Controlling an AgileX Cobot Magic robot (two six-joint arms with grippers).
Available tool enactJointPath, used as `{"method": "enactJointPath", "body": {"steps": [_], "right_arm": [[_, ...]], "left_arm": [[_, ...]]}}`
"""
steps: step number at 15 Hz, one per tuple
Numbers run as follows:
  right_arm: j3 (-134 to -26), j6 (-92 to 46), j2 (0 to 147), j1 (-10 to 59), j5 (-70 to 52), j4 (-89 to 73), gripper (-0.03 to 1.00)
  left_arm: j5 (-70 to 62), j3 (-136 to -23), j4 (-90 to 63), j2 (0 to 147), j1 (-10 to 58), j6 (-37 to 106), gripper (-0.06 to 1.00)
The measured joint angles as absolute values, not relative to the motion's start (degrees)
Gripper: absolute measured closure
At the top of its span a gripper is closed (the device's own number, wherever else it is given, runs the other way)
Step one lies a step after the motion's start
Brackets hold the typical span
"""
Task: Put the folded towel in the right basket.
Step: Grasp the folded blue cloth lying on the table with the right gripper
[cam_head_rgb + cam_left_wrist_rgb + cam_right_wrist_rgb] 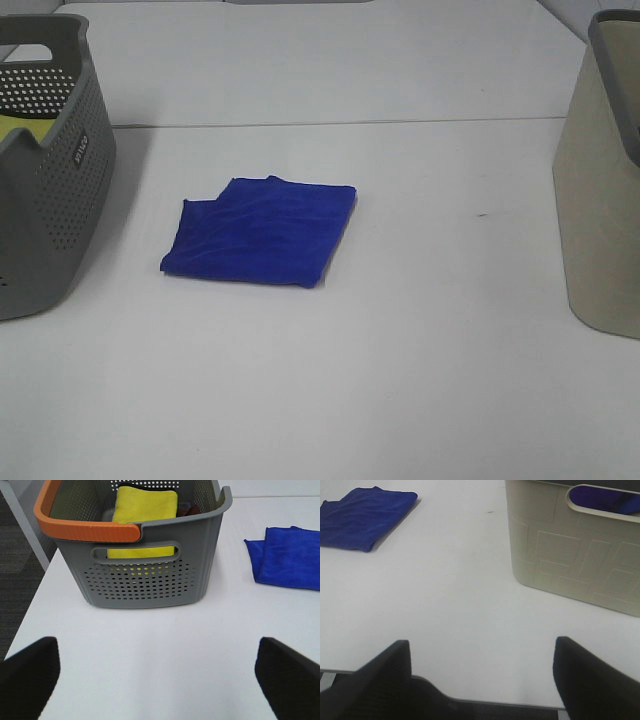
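Currently: two baskets, one folded blue towel [260, 235] flat on the table [400, 380] between them, nearer the grey perforated basket [60, 190], well apart from the beige right basket [600, 200]. One yellow cloth [145, 505] lies inside the grey one. Its label [80, 148] is too small to read. Both left gripper [157, 675] and right gripper [482, 675] are spread wide, holding nothing.

The towel [262, 232] is deep blue and folded into a flat, roughly square pad with several layers showing along its edges. One far corner is a little rumpled, with a small fold sticking out. It lies flat on the white table [400, 380], left of the middle and well apart from the right basket [600, 190]. That basket is beige with a dark grey rim and a raised pattern of rectangles on its walls. It stands upright at the table's right side, and something blue shows through its handle opening.
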State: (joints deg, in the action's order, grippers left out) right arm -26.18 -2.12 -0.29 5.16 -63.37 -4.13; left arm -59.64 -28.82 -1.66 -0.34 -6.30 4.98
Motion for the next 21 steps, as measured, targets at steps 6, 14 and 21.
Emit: {"method": "enactJointPath", "body": {"steps": [6,14,21], "right_arm": [[-26.2,-2.1,-0.3,5.2,-63.4,-4.1,0.2],[-26.2,-2.1,-0.3,5.2,-63.4,-4.1,0.2],[-26.2,-2.1,-0.3,5.2,-63.4,-4.1,0.18]], "left_arm": [[-59.6,-28.8,-1.7,-0.3,-6.3,5.0,-0.04],[-59.6,-28.8,-1.7,-0.3,-6.3,5.0,-0.04],[-59.6,-28.8,-1.7,-0.3,-6.3,5.0,-0.04]]}}
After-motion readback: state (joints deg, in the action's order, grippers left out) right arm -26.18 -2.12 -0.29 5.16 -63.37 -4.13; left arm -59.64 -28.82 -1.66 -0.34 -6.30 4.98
